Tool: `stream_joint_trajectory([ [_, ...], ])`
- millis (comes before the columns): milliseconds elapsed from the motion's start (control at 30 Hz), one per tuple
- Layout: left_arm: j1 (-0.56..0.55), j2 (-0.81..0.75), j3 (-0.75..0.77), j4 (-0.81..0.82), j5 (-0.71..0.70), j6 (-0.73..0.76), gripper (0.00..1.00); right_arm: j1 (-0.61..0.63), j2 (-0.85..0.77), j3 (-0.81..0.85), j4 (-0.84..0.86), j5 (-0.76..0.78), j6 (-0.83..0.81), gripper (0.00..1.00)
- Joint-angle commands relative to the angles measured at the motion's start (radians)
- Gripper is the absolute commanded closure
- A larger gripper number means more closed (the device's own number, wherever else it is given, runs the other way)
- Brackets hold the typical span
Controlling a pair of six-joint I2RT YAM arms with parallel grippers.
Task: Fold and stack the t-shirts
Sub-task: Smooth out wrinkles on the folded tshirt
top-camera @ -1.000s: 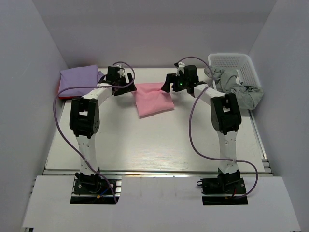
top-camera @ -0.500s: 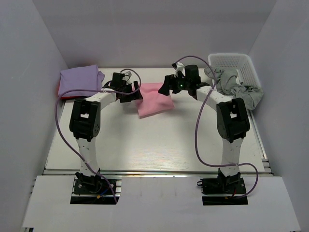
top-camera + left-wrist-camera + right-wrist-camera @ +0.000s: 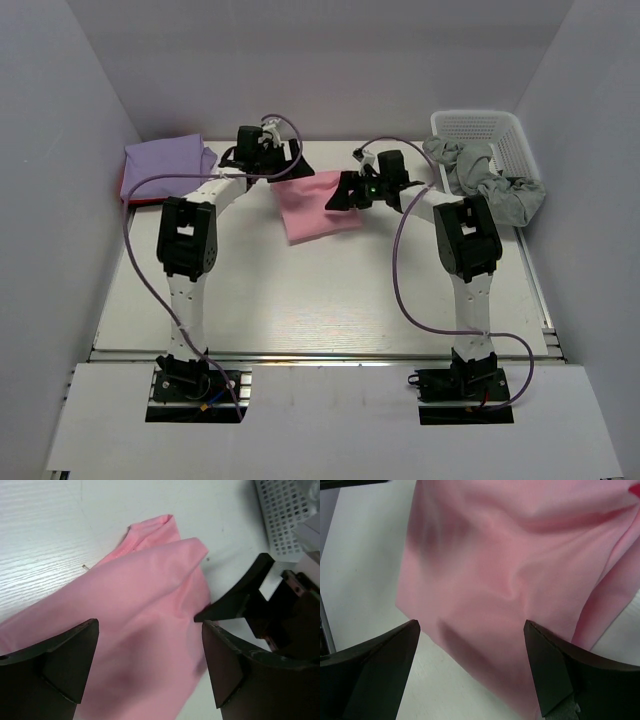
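Risk, layers: judging from the loose fold, only the top layer of the pink t-shirt may be pinched, so that the fold is pulled open once it is lifted.
Risk, uneven lift: if the two sides are not raised together, the cloth may be dragged askew and its rumpled right edge bunched further.
Risk, collision: both arms are crowded over one small piece of cloth, so the fingers may be knocked together above it.
Risk, stacking: if the cloth sags while carried, it may be set down crooked on the pile, or the pile may be shoved.
Shirt position: the pink t-shirt is laid on the table as a rough rectangle, between the two grippers.
Left gripper: it is held at the pink t-shirt's far-left corner, jaws spread wide, nothing clamped. In its wrist view, pink cloth is seen beneath the gap between the fingers. Whether the cloth is touched cannot be told.
Right gripper: it is held over the pink t-shirt's right edge, jaws wide apart, nothing gripped. In its own view the gap is filled by pink cloth.
Lavender t-shirt: it is folded, well to the left of the pink t-shirt, and laid on the red t-shirt, of which only a sliver is shown.
White basket: it is placed well to the right of the pink t-shirt, with grey cloth spilled over its rim.
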State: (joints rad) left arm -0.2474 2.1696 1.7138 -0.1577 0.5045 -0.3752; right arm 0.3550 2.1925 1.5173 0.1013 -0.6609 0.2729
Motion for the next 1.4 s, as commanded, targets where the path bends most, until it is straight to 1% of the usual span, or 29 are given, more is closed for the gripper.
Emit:
stream_joint_trajectory([
  [0,-0.004,0.122,0.061,-0.011,0.114,-0.031,0.07,-0.005,-0.010,-0.042,0.025,-0.051,-0.001,0.10],
  [67,0.006,0.136,0.061,-0.031,0.103,-0.031,0.09,-0.004,-0.016,-0.066,0.012,-0.051,-0.009,0.10],
  [167,0.016,0.107,-0.028,-0.020,0.052,-0.031,0.09,-0.004,-0.049,-0.152,0.003,-0.049,-0.012,0.10],
  [200,0.016,0.089,-0.093,0.001,0.052,-0.022,0.09,-0.004,-0.057,-0.166,-0.017,-0.063,-0.020,0.10],
  [233,0.016,0.070,-0.126,0.012,0.052,-0.022,0.09,0.002,-0.069,-0.181,-0.028,-0.068,-0.037,0.10],
  [267,0.016,0.029,-0.158,0.024,0.066,-0.010,0.09,0.007,-0.104,-0.221,-0.035,-0.071,-0.043,0.10],
  [300,0.016,0.004,-0.224,0.053,0.084,0.001,0.09,0.012,-0.120,-0.273,-0.044,-0.078,-0.069,0.10],
  [333,0.007,-0.020,-0.255,0.063,0.085,0.015,0.09,0.022,-0.160,-0.302,-0.043,-0.078,-0.069,0.10],
  [367,-0.006,-0.046,-0.282,0.063,0.085,0.024,0.09,0.027,-0.201,-0.366,-0.035,-0.082,-0.066,0.10],
  [433,-0.015,-0.131,-0.367,0.082,0.129,0.035,0.09,0.051,-0.268,-0.490,-0.014,-0.077,-0.052,0.10],
  [467,-0.027,-0.163,-0.403,0.101,0.156,0.035,0.09,0.058,-0.319,-0.520,-0.012,-0.071,-0.044,0.10],
  [500,-0.039,-0.200,-0.489,0.137,0.175,0.035,0.09,0.076,-0.379,-0.610,-0.011,-0.066,-0.044,0.10],
  [533,-0.039,-0.282,-0.529,0.138,0.175,0.035,0.09,0.082,-0.408,-0.638,-0.014,-0.060,-0.043,0.10],
  [567,-0.052,-0.325,-0.564,0.138,0.163,0.035,0.09,0.090,-0.498,-0.664,-0.023,-0.056,-0.044,0.10],
  [600,-0.064,-0.414,-0.629,0.138,0.140,0.044,0.00,0.110,-0.528,-0.727,-0.032,-0.046,-0.050,0.10],
  [633,-0.064,-0.415,-0.657,0.138,0.131,0.044,0.00,0.119,-0.552,-0.739,-0.044,-0.036,-0.063,0.10],
  [667,-0.076,-0.507,-0.704,0.138,0.120,0.053,0.00,0.130,-0.577,-0.752,-0.073,-0.032,-0.067,0.10],
  [700,-0.085,-0.552,-0.723,0.138,0.102,0.053,0.00,0.143,-0.643,-0.761,-0.083,-0.028,-0.080,0.10],
  [767,-0.085,-0.635,-0.761,0.138,0.056,0.053,0.00,0.157,-0.694,-0.752,-0.100,-0.002,-0.087,0.10],
  [800,-0.095,-0.707,-0.761,0.124,0.033,0.053,0.00,0.160,-0.718,-0.747,-0.100,0.006,-0.090,0.10],
  [933,-0.095,-0.821,-0.809,0.096,-0.059,0.044,0.00,0.182,-0.748,-0.712,-0.055,-0.031,-0.083,0.10],
  [1033,-0.095,-0.830,-0.832,0.107,-0.081,0.044,0.00,0.187,-0.700,-0.651,-0.003,-0.051,-0.069,0.10],
  [1100,-0.095,-0.795,-0.842,0.133,-0.067,0.044,0.00,0.188,-0.677,-0.620,0.047,-0.072,-0.043,0.10],
  [1133,-0.095,-0.777,-0.842,0.147,-0.058,0.044,0.00,0.187,-0.639,-0.605,0.064,-0.072,-0.028,0.10],
  [1167,-0.095,-0.754,-0.842,0.156,-0.049,0.035,0.00,0.187,-0.625,-0.597,0.128,-0.078,-0.011,0.10],
  [1200,-0.095,-0.701,-0.830,0.168,-0.037,0.035,0.00,0.185,-0.591,-0.557,0.130,-0.078,0.026,0.10],
  [1267,-0.095,-0.641,-0.794,0.168,-0.026,0.035,0.00,0.185,-0.518,-0.517,0.162,-0.074,0.043,0.10],
  [1333,-0.095,-0.558,-0.754,0.178,-0.026,0.025,0.00,0.183,-0.481,-0.474,0.172,-0.081,0.051,0.10],
  [1367,-0.083,-0.533,-0.740,0.178,-0.026,0.025,0.00,0.176,-0.420,-0.459,0.163,-0.080,0.057,0.10],
])
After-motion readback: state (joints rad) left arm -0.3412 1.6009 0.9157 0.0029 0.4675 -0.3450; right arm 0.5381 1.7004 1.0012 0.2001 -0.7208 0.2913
